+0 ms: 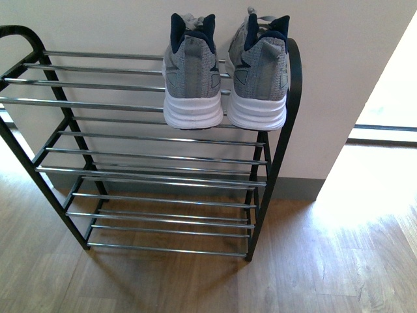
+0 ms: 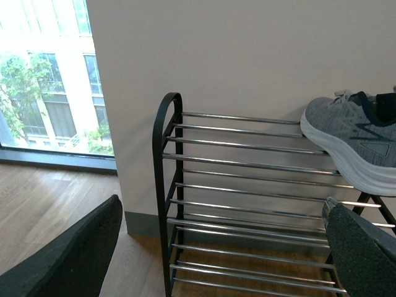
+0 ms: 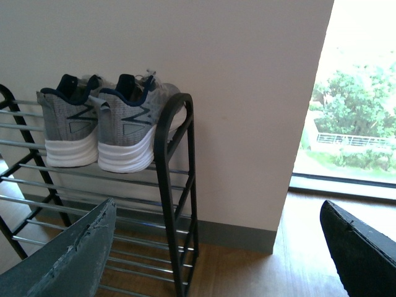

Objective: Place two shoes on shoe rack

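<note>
Bright daylight from windows [image 3: 356, 111] on both my sides, washed-out glare across the floor [image 1: 365, 189], faint shadow under the rack [image 1: 296, 72], my near fingers [image 3: 62, 260] blurred.

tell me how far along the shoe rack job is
Looks done: the left sneaker and right sneaker sit side by side on the top tier of the shoe rack, at its right end, heels toward the front camera. In hand: nothing; the left gripper and right gripper are open and empty. Left: apparently nothing; no other shoes show.
</note>
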Robot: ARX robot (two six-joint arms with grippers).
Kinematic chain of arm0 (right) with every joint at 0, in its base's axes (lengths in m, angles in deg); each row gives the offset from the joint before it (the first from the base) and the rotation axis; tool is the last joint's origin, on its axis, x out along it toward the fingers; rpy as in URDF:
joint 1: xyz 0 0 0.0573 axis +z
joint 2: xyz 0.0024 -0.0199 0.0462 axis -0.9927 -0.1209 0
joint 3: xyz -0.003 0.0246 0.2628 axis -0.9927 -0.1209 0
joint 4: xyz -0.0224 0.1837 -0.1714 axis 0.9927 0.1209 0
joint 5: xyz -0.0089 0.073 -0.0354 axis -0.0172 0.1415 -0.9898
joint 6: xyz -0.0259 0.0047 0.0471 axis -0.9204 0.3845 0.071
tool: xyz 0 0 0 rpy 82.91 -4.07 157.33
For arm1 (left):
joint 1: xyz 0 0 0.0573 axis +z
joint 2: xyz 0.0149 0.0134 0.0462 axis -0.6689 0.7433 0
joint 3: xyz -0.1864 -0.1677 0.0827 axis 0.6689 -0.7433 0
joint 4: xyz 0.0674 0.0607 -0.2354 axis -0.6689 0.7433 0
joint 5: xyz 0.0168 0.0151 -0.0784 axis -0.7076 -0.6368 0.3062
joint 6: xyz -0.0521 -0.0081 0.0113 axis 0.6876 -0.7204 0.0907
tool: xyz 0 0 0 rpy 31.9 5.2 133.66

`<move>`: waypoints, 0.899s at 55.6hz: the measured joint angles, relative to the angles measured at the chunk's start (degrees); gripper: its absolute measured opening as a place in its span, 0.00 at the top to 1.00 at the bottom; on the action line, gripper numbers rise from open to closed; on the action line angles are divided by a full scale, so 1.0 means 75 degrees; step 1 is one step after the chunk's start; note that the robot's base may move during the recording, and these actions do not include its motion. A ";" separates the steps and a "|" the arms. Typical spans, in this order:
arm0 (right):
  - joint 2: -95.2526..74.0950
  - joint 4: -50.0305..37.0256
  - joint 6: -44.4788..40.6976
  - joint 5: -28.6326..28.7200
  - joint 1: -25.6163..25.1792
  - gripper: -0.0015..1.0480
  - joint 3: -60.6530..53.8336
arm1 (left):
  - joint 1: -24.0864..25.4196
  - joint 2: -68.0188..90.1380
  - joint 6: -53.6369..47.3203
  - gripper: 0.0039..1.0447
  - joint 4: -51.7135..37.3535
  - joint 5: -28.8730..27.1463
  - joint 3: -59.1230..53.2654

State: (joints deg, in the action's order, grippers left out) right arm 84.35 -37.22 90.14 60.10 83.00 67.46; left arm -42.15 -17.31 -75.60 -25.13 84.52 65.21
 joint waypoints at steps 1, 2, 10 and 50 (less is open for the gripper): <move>0.0000 0.0000 0.0000 -0.0003 0.0000 0.09 0.0000 | 0.0000 0.0000 0.0000 0.09 0.0000 0.0000 0.0000; 0.0000 0.0000 0.0000 -0.0003 0.0000 0.09 0.0000 | 0.0000 0.0000 0.0000 0.09 0.0000 0.0000 0.0000; 0.0000 0.0000 0.0000 0.0000 0.0000 0.09 0.0000 | 0.0000 0.0000 0.0000 0.09 0.0000 0.0000 0.0000; 0.0000 0.0000 0.0000 0.0000 0.0000 0.09 0.0000 | 0.0000 0.0000 0.0000 0.09 0.0000 0.0000 0.0000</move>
State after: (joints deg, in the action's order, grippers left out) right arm 84.35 -37.22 90.14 60.10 83.00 67.46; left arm -42.15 -17.31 -75.60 -25.13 84.52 65.21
